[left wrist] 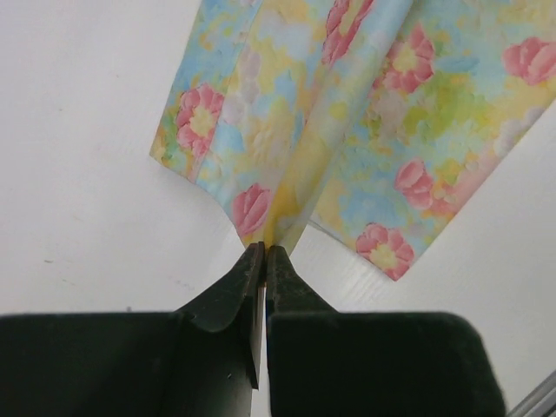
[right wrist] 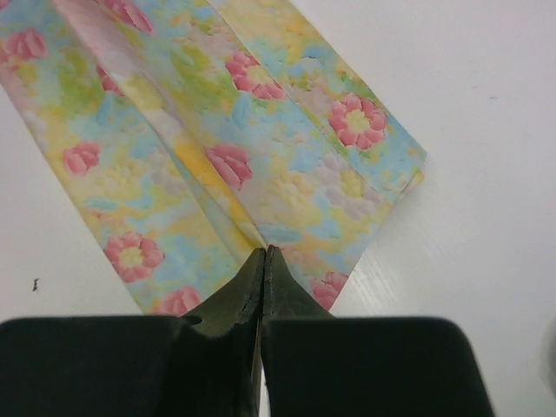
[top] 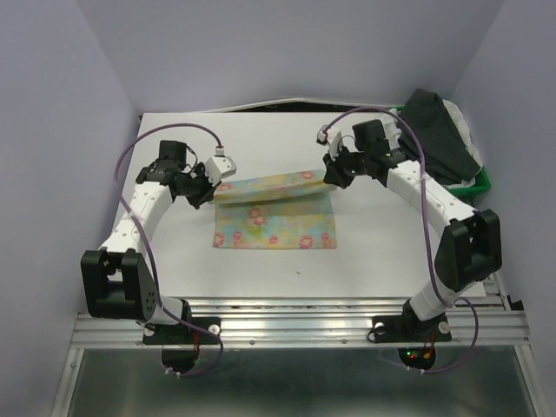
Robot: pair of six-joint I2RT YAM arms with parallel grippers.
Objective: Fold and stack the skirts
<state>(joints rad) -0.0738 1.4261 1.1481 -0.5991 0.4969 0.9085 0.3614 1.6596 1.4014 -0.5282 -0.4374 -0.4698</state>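
The pastel yellow floral skirt (top: 276, 215) lies mid-table, its far edge lifted off the table and held taut between both grippers. My left gripper (top: 211, 192) is shut on the skirt's far left corner (left wrist: 265, 228), fingers pinching a fold of cloth. On the far right corner (right wrist: 261, 234), my right gripper (top: 331, 173) is shut too. The skirt's near part rests flat on the table. A dark charcoal skirt (top: 439, 130) and a white one (top: 460, 117) are piled at the far right.
A green tray (top: 483, 182) holds the pile at the right edge of the white table (top: 365, 252). Purple walls enclose the back and sides. Cables loop above both arms.
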